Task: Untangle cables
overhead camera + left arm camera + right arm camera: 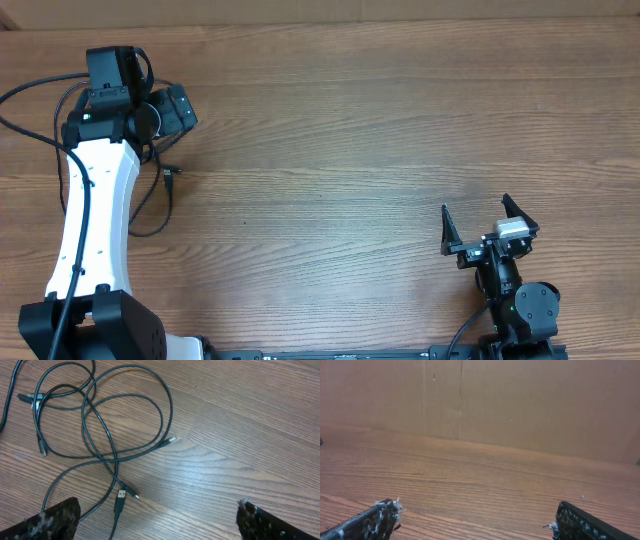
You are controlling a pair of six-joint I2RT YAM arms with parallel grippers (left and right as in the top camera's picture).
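Observation:
The cables (107, 460) lie as thin black cords in loose crossing loops on the wooden table, filling the upper left of the left wrist view. A USB plug (120, 496) and a small silver-tipped plug (171, 439) rest on the wood. My left gripper (157, 522) hovers open above the table, just to the right of the loops, touching none of them. In the overhead view the left gripper (172, 110) sits at the far left with a cable plug (171, 171) just below it. My right gripper (485, 225) stands open at the near right, far from the cables, with nothing between its fingers (370, 521).
A brown cardboard wall (520, 405) borders the table's far side. Thicker black cords (30, 88) of the left arm trail off the top-left corner. The white left arm (95, 210) covers part of the cable loops from above.

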